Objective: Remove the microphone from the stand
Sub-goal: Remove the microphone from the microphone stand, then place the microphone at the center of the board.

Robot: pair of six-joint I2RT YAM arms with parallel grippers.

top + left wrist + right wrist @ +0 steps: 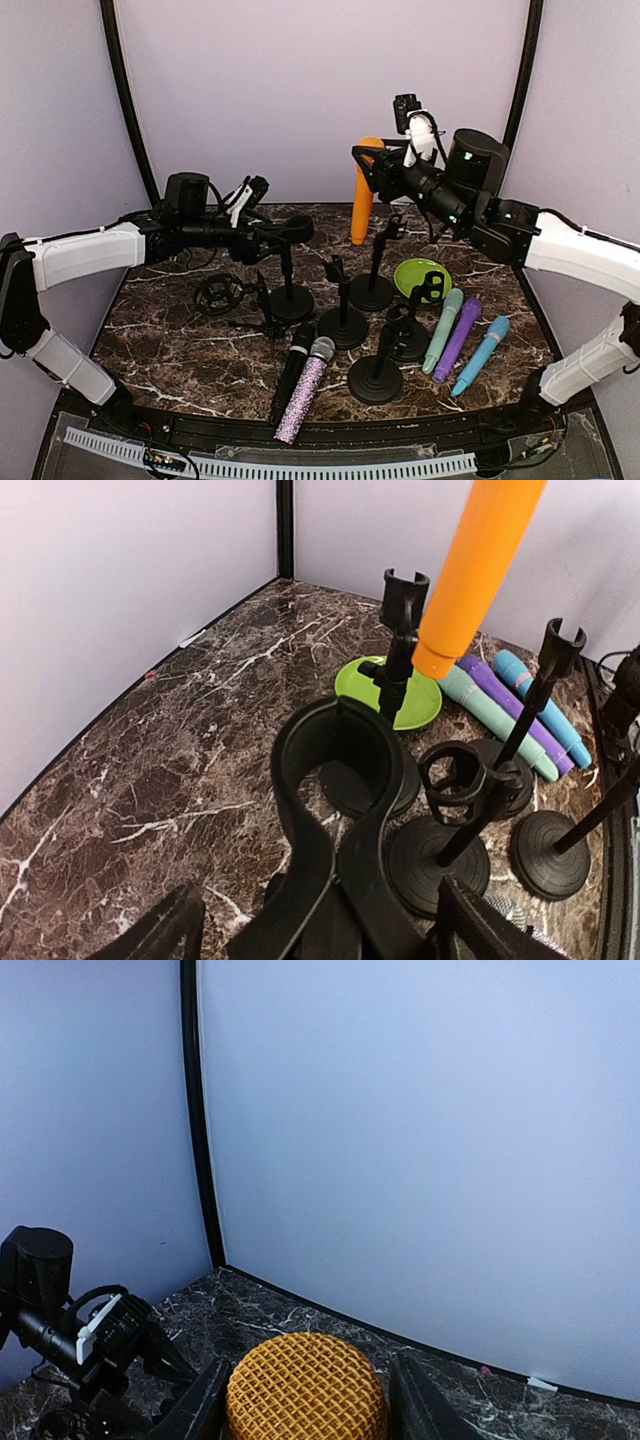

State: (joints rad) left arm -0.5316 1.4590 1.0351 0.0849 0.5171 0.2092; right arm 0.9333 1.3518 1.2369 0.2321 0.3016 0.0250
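Orange microphone (361, 205) hangs gripped in the right hand (369, 159) above the stands (372, 290).

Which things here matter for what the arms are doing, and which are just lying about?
In the job: orange microphone, right gripper holding it, left gripper, black stand.
Lying about: teal microphone, purple microphone, blue microphone, black microphone, glitter microphone, green plate.

Nothing readable here, folks. No lettering I can make out on the orange microphone (362, 200), the black stands (343, 325) or the other mics (458, 338) lying on the tabletop (180, 340); any markings on the arms (85, 255) are too small to tell.
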